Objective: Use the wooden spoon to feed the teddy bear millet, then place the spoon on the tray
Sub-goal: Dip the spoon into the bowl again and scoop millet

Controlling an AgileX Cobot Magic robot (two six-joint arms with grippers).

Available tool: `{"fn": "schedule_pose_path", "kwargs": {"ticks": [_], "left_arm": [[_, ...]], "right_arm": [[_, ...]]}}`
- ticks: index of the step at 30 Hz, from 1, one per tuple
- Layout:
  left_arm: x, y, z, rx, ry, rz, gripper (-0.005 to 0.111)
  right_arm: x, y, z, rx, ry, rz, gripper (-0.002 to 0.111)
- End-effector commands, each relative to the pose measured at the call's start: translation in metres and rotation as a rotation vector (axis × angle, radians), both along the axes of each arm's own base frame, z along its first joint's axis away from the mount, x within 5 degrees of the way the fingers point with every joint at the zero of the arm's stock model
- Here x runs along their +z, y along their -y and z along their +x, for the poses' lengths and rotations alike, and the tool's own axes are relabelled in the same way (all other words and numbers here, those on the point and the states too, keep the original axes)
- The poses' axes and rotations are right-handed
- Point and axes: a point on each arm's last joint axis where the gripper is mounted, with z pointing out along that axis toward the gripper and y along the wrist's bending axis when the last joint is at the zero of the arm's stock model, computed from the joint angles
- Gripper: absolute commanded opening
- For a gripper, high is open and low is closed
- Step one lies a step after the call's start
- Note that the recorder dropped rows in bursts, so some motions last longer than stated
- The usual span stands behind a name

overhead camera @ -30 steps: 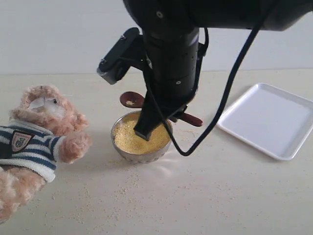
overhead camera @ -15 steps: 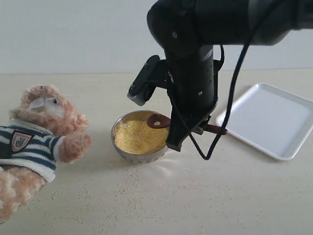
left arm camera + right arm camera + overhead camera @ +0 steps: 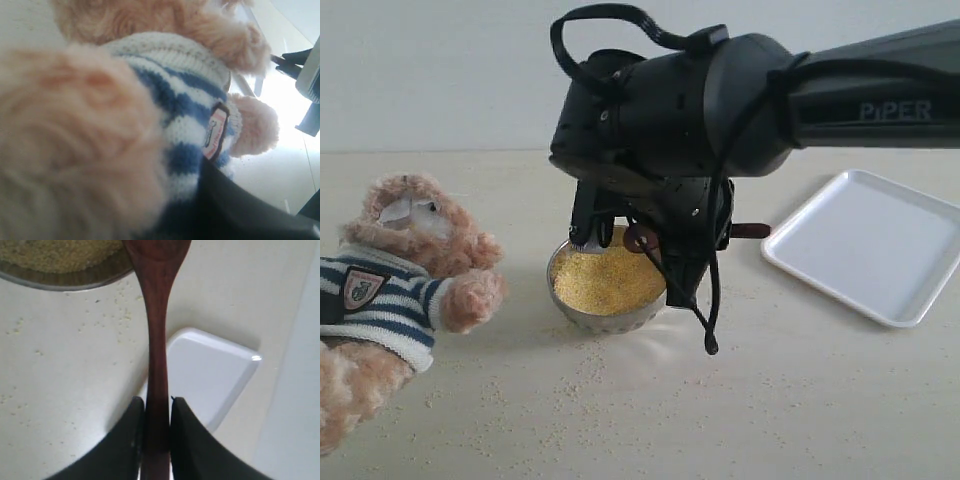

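Note:
The teddy bear (image 3: 405, 265) lies propped at the left, in its striped shirt with a crest badge. Millet (image 3: 605, 280) fills the steel bowl (image 3: 610, 318) at the centre. My right gripper (image 3: 157, 401) is shut on the thin handle of the wooden spoon (image 3: 156, 315). The spoon (image 3: 642, 238) is held level over the steel bowl's right rim, its handle end pointing toward the white tray (image 3: 870, 245). In the left wrist view the teddy bear (image 3: 170, 110) fills the picture and presses against my left gripper's one visible finger (image 3: 235, 205). The other finger is hidden by fur.
Loose grains (image 3: 570, 395) are scattered over the table in front of the bowl and beside the bowl (image 3: 60, 280). The right arm's bulky black wrist (image 3: 670, 110) and its cable loop hang over the bowl. The tray (image 3: 210, 375) lies right of the bowl.
The right wrist has swung round and come down. The spoon moved from behind the bowl toward the right, and its bowl end now hovers at the steel bowl's right rim. The bear has not moved.

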Motion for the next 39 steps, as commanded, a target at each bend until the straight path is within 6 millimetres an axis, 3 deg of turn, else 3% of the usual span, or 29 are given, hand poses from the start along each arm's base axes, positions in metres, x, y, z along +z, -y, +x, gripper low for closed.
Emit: {"fn": "schedule_pose_path", "kwargs": {"ticks": [1,9,16,23,39], "left_arm": [[0.003,0.000,0.002,0.011,0.014,-0.024,0.005],[0.003,0.000,0.002,0.011,0.014,-0.024,0.005],[0.003,0.000,0.002,0.011,0.014,-0.024,0.005],[0.003,0.000,0.002,0.011,0.014,-0.024,0.005],[0.003,0.000,0.002,0.011,0.014,-0.024,0.005]], "right_arm": [[-0.002,-0.011,-0.001,0.065,0.086,-0.072,0.000],[-0.027,-0.032,-0.006,0.167,0.159,-0.191,0.000],[-0.032,-0.041,-0.010,0.220,0.233,-0.240,0.000],[-0.051,-0.030,-0.019,0.227,0.221,-0.297,0.000],[-0.056,-0.037,-0.039,0.195,0.136,-0.230,0.000]]}}
